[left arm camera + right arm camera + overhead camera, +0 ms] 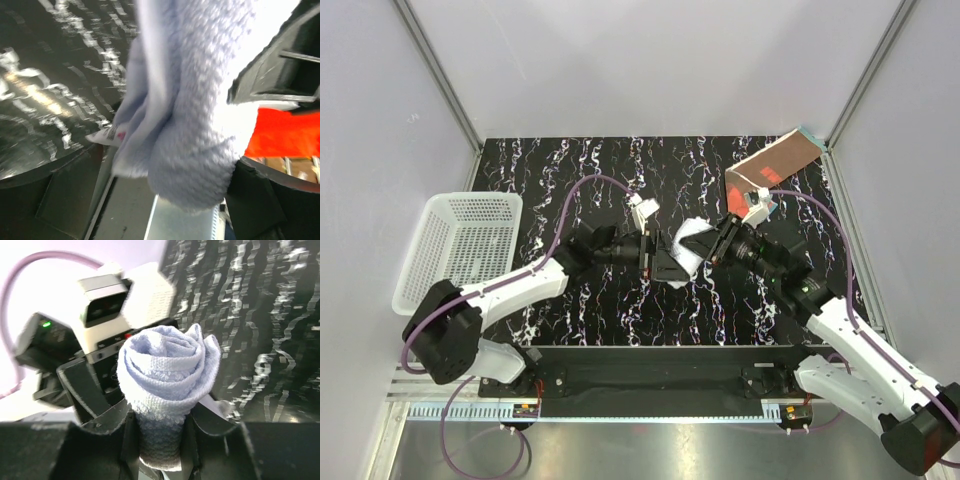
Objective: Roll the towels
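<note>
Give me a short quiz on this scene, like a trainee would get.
1. True or false: the rust-brown towel is unrolled.
2. Where is the white basket? A) at the left edge of the table B) in the far right corner C) between the arms
3. What do the right arm's fingers clamp?
Key: 1 true; 2 A; 3 the rolled pale blue towel.

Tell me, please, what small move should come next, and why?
Probably close the left gripper on the pale blue towel, then open the right one to hand it over: it already looks rolled in the right gripper, while the rust-brown towel lies unrolled at the far right corner.
</note>
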Controlling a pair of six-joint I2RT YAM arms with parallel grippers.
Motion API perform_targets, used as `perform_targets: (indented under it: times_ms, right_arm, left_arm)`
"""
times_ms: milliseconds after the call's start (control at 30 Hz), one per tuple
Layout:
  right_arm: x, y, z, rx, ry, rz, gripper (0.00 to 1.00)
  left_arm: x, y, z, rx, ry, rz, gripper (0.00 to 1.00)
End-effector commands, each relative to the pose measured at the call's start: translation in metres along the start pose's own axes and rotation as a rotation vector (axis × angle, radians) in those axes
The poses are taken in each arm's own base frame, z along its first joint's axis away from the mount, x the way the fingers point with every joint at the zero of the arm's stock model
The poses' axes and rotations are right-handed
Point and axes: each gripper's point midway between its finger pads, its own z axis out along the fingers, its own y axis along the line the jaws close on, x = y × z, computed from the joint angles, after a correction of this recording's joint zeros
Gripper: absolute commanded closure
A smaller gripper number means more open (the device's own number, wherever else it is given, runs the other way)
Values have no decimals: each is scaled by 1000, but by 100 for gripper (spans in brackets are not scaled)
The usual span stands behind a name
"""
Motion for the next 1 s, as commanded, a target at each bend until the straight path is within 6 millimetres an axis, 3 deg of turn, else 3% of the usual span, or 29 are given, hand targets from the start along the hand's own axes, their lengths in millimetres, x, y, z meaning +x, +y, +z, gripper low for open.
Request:
perform_targets:
  times_ms: [0, 167, 267, 300, 333, 367, 500, 633, 733, 767, 867, 900, 967]
  right_arm:
    - [7, 50, -9, -236, 67, 27, 83]
    - [10, 55, -4, -277, 95, 33, 83]
    - [10, 54, -4, -275, 89, 36, 83]
    - [9, 53, -3, -269, 87, 32, 83]
    - [9, 52, -3, -264, 88, 30, 84]
    - [11, 49, -4, -248, 92, 32, 84]
    - [11, 43, -5, -213, 87, 16, 84]
    - [7, 40, -9, -162, 83, -17, 83]
    - [5, 34, -10, -109, 84, -45, 52]
    - [2, 32, -10, -90, 72, -66, 32]
    - [-8, 31, -14, -38, 48, -94, 6]
    - [-16, 28, -14, -1, 15, -115, 0]
    - [-29, 22, -19, 77, -29, -129, 0]
  left_arm:
    - [-18, -25, -1, 154, -47, 55, 2]
    - [-17, -37, -4, 211, -40, 86, 9]
    - [-21, -33, -4, 175, -59, 100, 28]
    - [-19, -27, -4, 139, -46, 79, 37]
    - [-19, -24, -4, 114, -49, 79, 52]
    - [-22, -19, -4, 80, -65, 92, 59]
    - [-20, -1, -8, -27, -65, 69, 69]
    - [-19, 15, -13, -113, -78, 54, 100]
    - [-20, 19, -20, -150, -98, 49, 100]
    - [-21, 19, -25, -170, -109, 43, 100]
    - [-27, 26, -39, -230, -143, 28, 100]
    - [-34, 24, -51, -247, -173, 27, 100]
    - [-38, 29, -66, -286, -198, 4, 100]
